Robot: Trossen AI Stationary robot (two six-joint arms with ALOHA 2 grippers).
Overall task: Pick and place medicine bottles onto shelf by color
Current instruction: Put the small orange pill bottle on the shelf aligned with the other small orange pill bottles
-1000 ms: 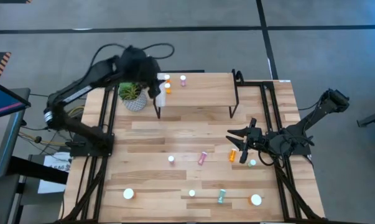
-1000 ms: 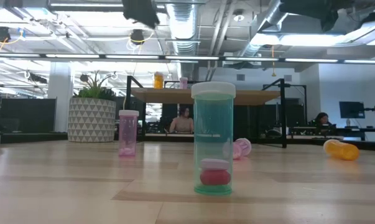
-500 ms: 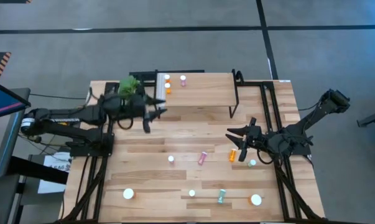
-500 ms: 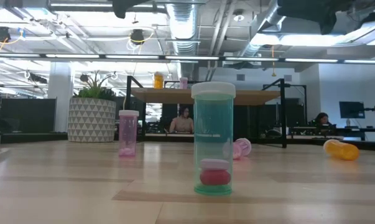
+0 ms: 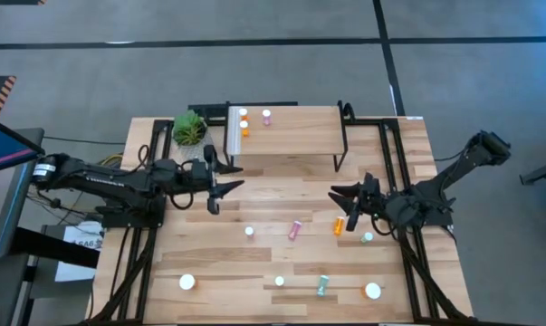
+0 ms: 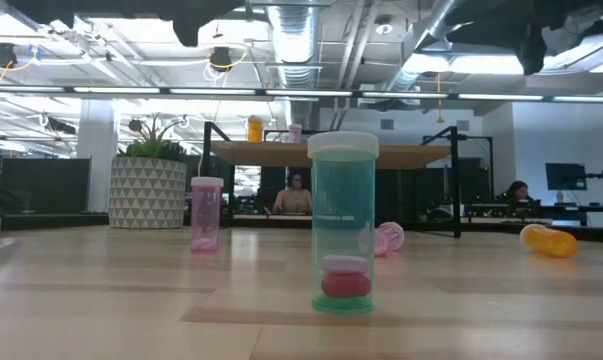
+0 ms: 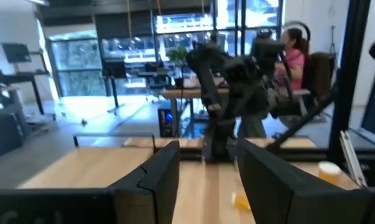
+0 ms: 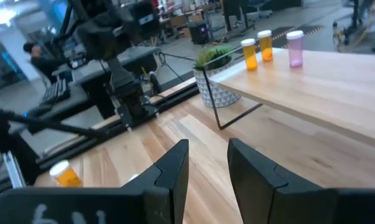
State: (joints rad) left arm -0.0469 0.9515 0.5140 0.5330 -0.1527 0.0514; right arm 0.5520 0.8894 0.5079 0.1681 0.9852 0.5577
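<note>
The shelf [image 5: 286, 131] stands at the table's far side. At its left end stand two orange medicine bottles [image 8: 257, 48] and a pink one [image 8: 295, 48]. More bottles are scattered on the table: a pink one [image 5: 295, 229] and an orange one [image 5: 340, 225] lie on their sides, and a teal one [image 6: 343, 225] stands upright. My left gripper [image 5: 220, 177] hovers in front of the shelf's left end, pointing level toward the right, open and empty [image 7: 207, 155]. My right gripper [image 5: 345, 197] hovers above the lying orange bottle, open and empty [image 8: 208, 146].
A potted plant [image 5: 189, 129] stands left of the shelf. Black frame rails [image 5: 408, 263] run along both table sides. Several bottles stand or lie near the front edge [image 5: 322, 286]. People sit in the room beyond the table [image 6: 295, 192].
My left gripper has left the shelf's left end, dropping and swinging toward the table's near side. It has tipped from pointing down to pointing level toward the right. The bottles have not moved.
</note>
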